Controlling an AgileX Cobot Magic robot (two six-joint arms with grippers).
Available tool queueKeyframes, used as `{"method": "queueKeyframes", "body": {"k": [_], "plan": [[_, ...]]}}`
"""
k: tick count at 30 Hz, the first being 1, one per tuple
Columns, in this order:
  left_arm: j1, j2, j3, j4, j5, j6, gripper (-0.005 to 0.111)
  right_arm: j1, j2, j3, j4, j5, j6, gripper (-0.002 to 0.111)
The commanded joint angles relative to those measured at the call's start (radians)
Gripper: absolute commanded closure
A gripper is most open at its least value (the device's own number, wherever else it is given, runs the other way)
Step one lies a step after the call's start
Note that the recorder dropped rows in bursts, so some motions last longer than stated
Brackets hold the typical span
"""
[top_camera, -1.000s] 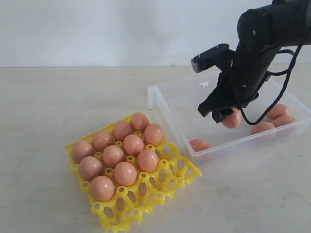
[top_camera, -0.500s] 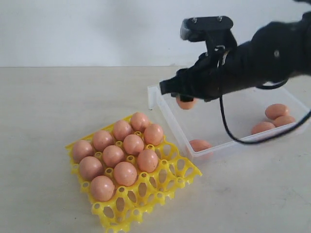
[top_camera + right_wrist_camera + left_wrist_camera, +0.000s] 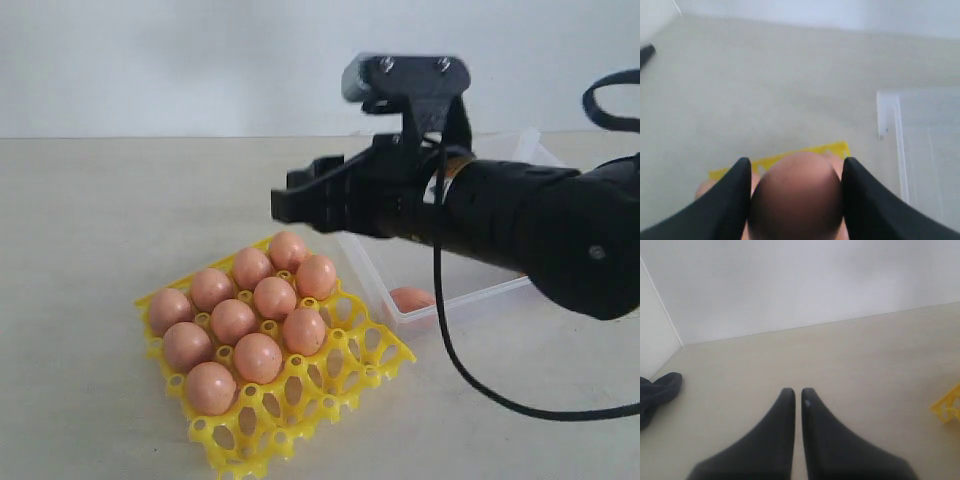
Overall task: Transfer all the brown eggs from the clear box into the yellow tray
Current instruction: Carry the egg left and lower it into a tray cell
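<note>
The yellow tray lies at front left with several brown eggs seated in its left cups. My right gripper reaches left across the middle and hangs above the tray's far corner. In the right wrist view its fingers are shut on a brown egg, with the tray's edge just beyond. The arm hides most of the clear box; one egg shows in its near corner. My left gripper is shut on nothing above bare table.
A white wall rises behind the beige table. The clear box's corner wall stands beside the held egg in the right wrist view. A dark object lies on the table at the edge of the left wrist view, and a tray corner shows opposite.
My right arm lifted an egg out of the clear box and swung left with it, from over the box to above the tray's far edge. The tray's eggs stayed put.
</note>
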Motion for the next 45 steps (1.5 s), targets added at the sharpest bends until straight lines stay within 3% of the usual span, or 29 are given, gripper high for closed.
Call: {"method": "queueKeyframes", "body": {"k": [1, 7, 10, 13, 18, 22, 25, 29, 45], "plan": [[-0.005, -0.003, 0.003, -0.002, -0.003, -0.003, 0.103, -0.001, -0.108, 0.003, 0.006, -0.231, 0.058, 0.108], [-0.005, -0.003, 0.003, -0.002, -0.003, -0.003, 0.103, -0.001, -0.147, 0.003, -0.047, -0.371, 0.296, 0.108], [-0.005, -0.003, 0.003, -0.002, -0.003, -0.003, 0.103, -0.001, -0.131, 0.003, -0.190, -0.364, 0.400, 0.108], [-0.005, -0.003, 0.003, -0.002, -0.003, -0.003, 0.103, -0.025, -0.101, 0.003, -0.430, -0.394, 0.633, 0.108], [-0.005, -0.003, 0.003, -0.002, -0.003, -0.003, 0.103, -0.196, -0.016, 0.003, -0.896, -0.717, 1.071, 0.108], [-0.005, -0.003, 0.003, -0.002, -0.003, -0.003, 0.103, -0.377, 0.074, 0.003, -1.148, -0.915, 1.251, 0.108], [-0.005, -0.003, 0.003, -0.002, -0.003, -0.003, 0.103, -0.402, 0.115, 0.003, -1.372, -0.937, 1.267, 0.108], [-0.005, -0.003, 0.003, -0.002, -0.003, -0.003, 0.103, -0.398, 0.126, 0.003, -1.537, -0.776, 1.260, 0.108], [-0.005, -0.003, 0.003, -0.002, -0.003, -0.003, 0.103, -0.286, 0.126, 0.003, -1.556, -0.141, 1.102, 0.108]]}}
